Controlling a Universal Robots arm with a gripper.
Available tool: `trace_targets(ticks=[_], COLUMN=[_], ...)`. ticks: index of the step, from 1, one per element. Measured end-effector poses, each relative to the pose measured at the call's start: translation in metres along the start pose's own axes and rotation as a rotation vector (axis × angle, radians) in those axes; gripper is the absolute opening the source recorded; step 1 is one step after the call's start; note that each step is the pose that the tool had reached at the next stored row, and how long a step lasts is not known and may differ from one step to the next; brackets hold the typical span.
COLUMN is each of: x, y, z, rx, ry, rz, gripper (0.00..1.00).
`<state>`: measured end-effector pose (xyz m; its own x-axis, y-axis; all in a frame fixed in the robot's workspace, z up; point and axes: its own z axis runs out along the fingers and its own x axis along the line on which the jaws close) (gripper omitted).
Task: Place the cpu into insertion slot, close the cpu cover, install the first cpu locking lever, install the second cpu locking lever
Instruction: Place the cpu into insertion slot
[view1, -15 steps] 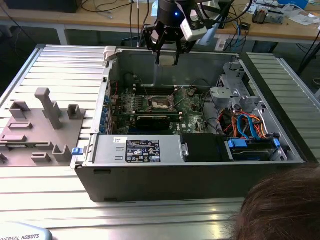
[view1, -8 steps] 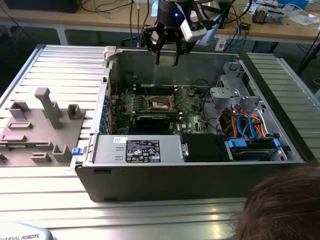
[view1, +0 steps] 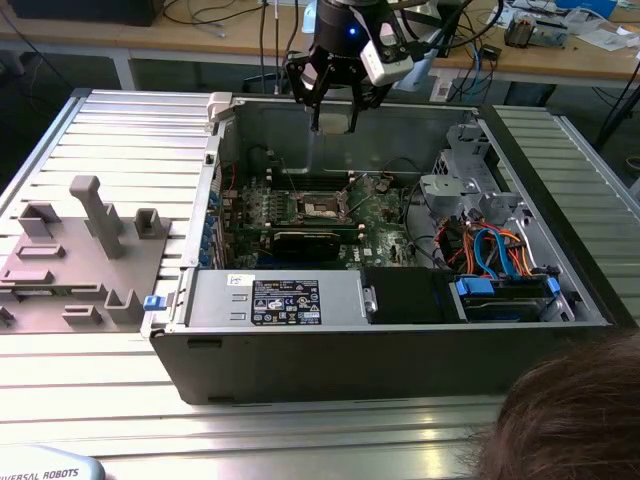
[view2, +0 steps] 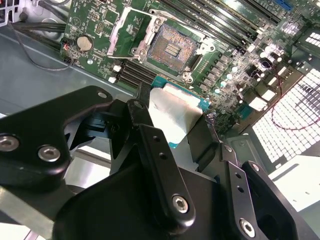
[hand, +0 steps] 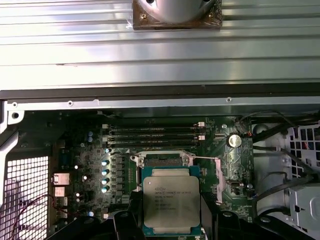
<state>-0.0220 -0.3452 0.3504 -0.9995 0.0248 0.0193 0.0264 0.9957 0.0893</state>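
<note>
**Scene.** A slatted metal table (view1: 120, 120) carries an open computer case (view1: 300, 350) lying on its side. In the exterior view, a grey moulded fixture (view1: 80, 250) sits on the table at 9 o'clock of the case. A person's head (view1: 570, 420) intrudes at 5 o'clock.

**Case interior.** The green motherboard (view1: 375, 235) lies flat on the case floor. A boxed power supply (view1: 280, 298) is at 6 o'clock of it. A drive bay with blue and orange cables (view1: 490, 250) is at 3 o'clock.

**Arm.** The gripper (view1: 335, 118) hangs over the rear wall of the case, at 12 o'clock of the insertion slot (view1: 320, 208) in the exterior view and well apart from it. Its black fingers (view2: 150, 135) are drawn in narrow and clamp two opposite edges of the cpu (hand: 171, 205).

**Task parts.** The cpu is held level with its silver top facing the first wrist camera, clear of the board. In the second wrist view the insertion slot is empty and its dark contact field is exposed. The cpu cover (view2: 120, 30) stands swung up along one side of the slot and is not closed.
</note>
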Motion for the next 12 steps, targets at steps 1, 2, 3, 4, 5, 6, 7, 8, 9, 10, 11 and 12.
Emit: trace_targets(ticks=[1,2,3,4,5,6,7,8,9,10,11,12], x=[0.0,0.0,0.0,0.0,0.0,0.0,0.0,0.0,0.0,0.0,0.0,0.0], y=[0.0,-0.0001,-0.0001,-0.0001,-0.0001,-0.0001,-0.0001,-0.0001,-0.0001,-0.0001,-0.0001,-0.0001], z=[0.0004,0.0007,0.0007,0.0008,0.0009,0.0009,0.0009,0.0009,0.0009,0.001,0.0011,0.0012], rx=[0.0,0.0001,0.0001,0.0001,0.0,0.0,0.0,0.0001,0.0001,0.0001,-0.0001,-0.0003], ry=[0.0,0.0001,0.0001,0.0,0.0,0.0,0.0,-0.0001,-0.0004,-0.0006,-0.0015,-0.002], rz=[0.0,0.0,0.0,0.0,0.0,0.0,0.0,0.002,0.004,0.007,0.016,0.022], gripper=[0.54,0.54,0.54,0.54,0.54,0.54,0.54,0.54,0.54,0.54,0.54,0.54])
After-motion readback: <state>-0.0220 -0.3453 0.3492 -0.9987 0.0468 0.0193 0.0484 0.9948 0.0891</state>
